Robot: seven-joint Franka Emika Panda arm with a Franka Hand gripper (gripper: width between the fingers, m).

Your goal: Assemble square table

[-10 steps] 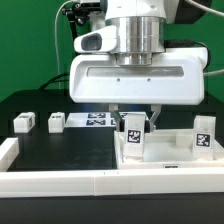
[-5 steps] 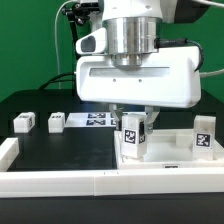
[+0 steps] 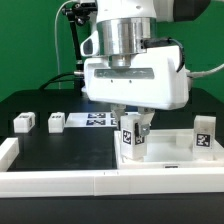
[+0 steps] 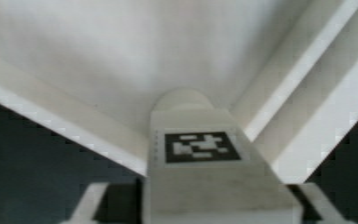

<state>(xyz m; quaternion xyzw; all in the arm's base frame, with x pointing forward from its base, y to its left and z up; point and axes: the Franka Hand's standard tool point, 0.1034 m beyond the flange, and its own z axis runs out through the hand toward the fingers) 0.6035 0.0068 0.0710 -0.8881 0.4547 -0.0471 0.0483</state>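
The square table top, a white slab with a raised rim, lies at the exterior view's right. My gripper is shut on a white tagged leg that stands upright at the slab's near-left corner. In the wrist view the leg with its tag fills the middle between my fingers, with the slab's rim behind it. A second leg stands upright on the slab's right side. Two loose legs lie on the black table at the left.
The marker board lies flat to the right of the loose legs. White border rails run along the front and left of the black table. Black and white cables hang at the back.
My hand has turned about its upright axis while keeping hold of the leg at the slab's corner. The loose legs and the second leg have not moved.
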